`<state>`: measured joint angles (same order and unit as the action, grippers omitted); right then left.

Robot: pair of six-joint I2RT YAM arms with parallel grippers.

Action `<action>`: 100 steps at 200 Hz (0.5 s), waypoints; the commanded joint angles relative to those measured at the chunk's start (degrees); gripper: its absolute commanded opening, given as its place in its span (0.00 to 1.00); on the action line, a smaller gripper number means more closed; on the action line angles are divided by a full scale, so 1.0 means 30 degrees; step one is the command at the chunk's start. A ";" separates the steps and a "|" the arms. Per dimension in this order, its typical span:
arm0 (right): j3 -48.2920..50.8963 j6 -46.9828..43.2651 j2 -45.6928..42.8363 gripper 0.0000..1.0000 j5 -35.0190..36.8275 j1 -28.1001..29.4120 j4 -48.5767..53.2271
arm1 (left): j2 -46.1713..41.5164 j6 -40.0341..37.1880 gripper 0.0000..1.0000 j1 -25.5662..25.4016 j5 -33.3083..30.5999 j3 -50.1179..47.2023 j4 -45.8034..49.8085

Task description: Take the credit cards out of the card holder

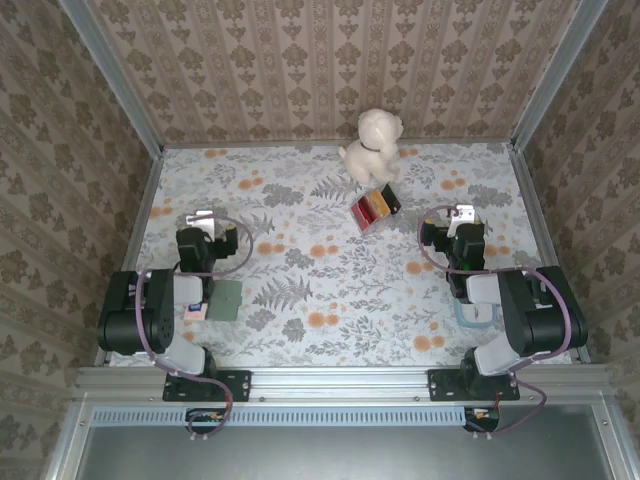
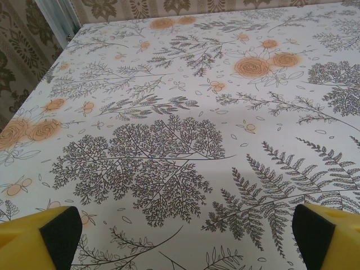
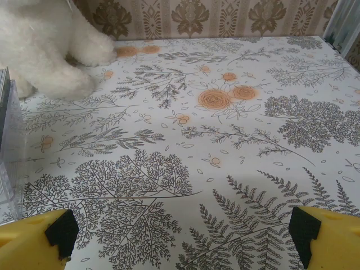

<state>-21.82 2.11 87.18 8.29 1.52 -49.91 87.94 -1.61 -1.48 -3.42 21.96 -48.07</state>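
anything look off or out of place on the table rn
Nothing looks spilled or broken. The card holder sits at a slant just in front of the plush dog, the one thing askew. A green item lies flat beside a small white-and-pink card.

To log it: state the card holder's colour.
Transparent card holder with coloured cards in it, clearest in the top external view.

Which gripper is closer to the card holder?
The right gripper; the card holder stands by the plush dog, the left gripper farther across the table.
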 commanded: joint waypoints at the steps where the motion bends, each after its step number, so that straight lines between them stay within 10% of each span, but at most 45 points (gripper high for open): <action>1: -0.0397 0.0183 0.0130 1.00 -0.0288 -0.0037 0.0113 | 0.0025 -0.0373 1.00 -0.0024 -0.0058 0.0376 -0.0410; 100: -0.0493 0.0192 0.0204 1.00 -0.0304 -0.0062 0.0258 | 0.0036 -0.0343 1.00 -0.0034 -0.0088 0.0388 -0.0381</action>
<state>-21.82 2.09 87.18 8.29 1.52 -49.91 87.94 -1.63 -1.48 -3.44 21.96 -48.07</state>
